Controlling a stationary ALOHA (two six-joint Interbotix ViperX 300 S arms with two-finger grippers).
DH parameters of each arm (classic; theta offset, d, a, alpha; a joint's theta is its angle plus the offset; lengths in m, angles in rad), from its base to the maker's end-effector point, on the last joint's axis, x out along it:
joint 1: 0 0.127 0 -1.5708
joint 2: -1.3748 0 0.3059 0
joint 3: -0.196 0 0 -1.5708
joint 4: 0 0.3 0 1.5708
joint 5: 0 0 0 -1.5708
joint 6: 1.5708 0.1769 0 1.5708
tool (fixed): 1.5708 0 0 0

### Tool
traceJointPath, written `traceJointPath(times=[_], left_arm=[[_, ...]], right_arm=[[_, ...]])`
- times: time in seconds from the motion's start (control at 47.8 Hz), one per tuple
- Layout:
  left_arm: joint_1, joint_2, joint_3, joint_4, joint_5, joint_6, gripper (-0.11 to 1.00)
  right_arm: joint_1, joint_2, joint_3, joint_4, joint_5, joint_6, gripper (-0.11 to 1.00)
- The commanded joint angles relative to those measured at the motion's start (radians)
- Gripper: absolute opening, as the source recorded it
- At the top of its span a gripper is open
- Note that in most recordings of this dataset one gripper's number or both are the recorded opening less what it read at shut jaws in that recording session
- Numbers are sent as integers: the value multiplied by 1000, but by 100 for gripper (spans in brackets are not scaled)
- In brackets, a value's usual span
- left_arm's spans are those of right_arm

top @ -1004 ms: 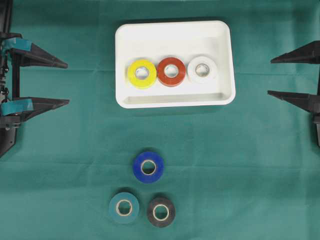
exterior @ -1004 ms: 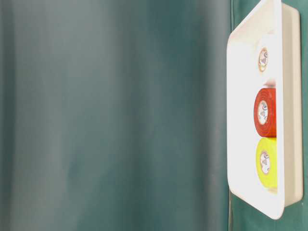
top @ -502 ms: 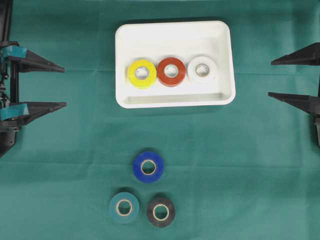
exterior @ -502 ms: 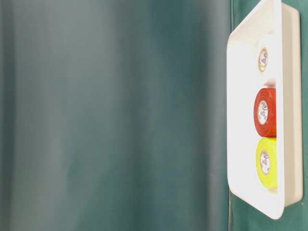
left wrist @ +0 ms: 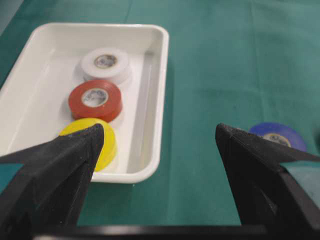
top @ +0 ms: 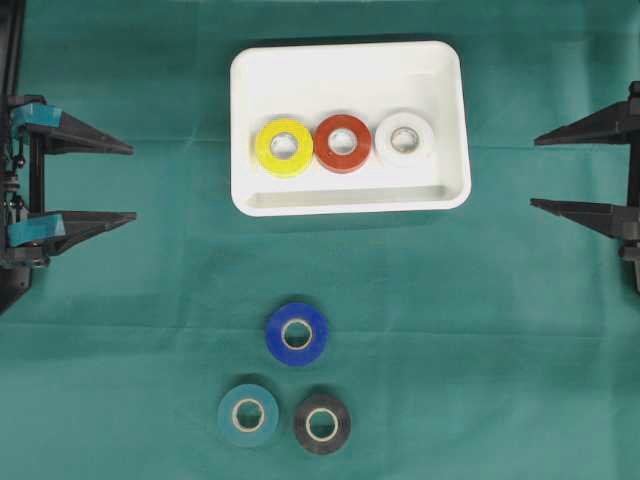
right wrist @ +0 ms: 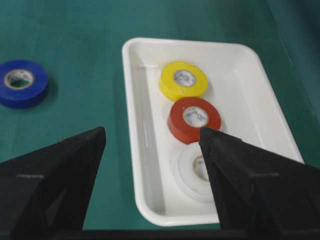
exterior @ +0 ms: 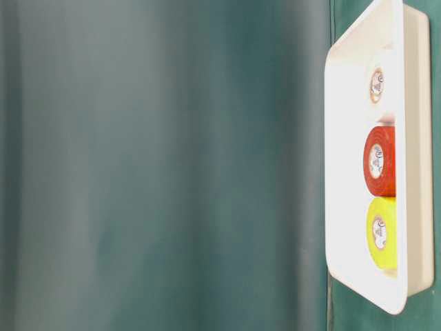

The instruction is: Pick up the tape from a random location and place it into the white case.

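Observation:
The white case (top: 350,58) lies at the top centre and holds a yellow tape (top: 284,147), a red tape (top: 342,143) and a white tape (top: 404,139) in a row. On the cloth below it lie a blue tape (top: 297,334), a teal tape (top: 248,415) and a black tape (top: 322,424). My left gripper (top: 133,182) stands open at the left edge, far from every roll. My right gripper (top: 533,172) stands open at the right edge, level with the case. In the wrist views both the left gripper (left wrist: 159,129) and the right gripper (right wrist: 152,131) hold nothing.
Green cloth (top: 480,330) covers the whole table. The table-level view shows the case (exterior: 344,138) on its side with the red roll (exterior: 380,161) and yellow roll (exterior: 382,233). The blue roll (left wrist: 280,136) shows behind my left gripper's right finger.
My left gripper has drifted slightly down the overhead view, and the right gripper has shifted a little. Both stay open. No tape has moved.

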Motion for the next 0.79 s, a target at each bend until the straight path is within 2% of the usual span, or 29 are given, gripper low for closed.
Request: traceJointPath(times=[0.0, 0.774], left_arm=[[2, 9, -12, -3, -9, -2, 93], [2, 9, -11, -5, -5, -11, 93]], right_arm=[[0, 8, -9, -2, -6, 2, 74], [0, 31, -2, 0, -9, 2, 74]])
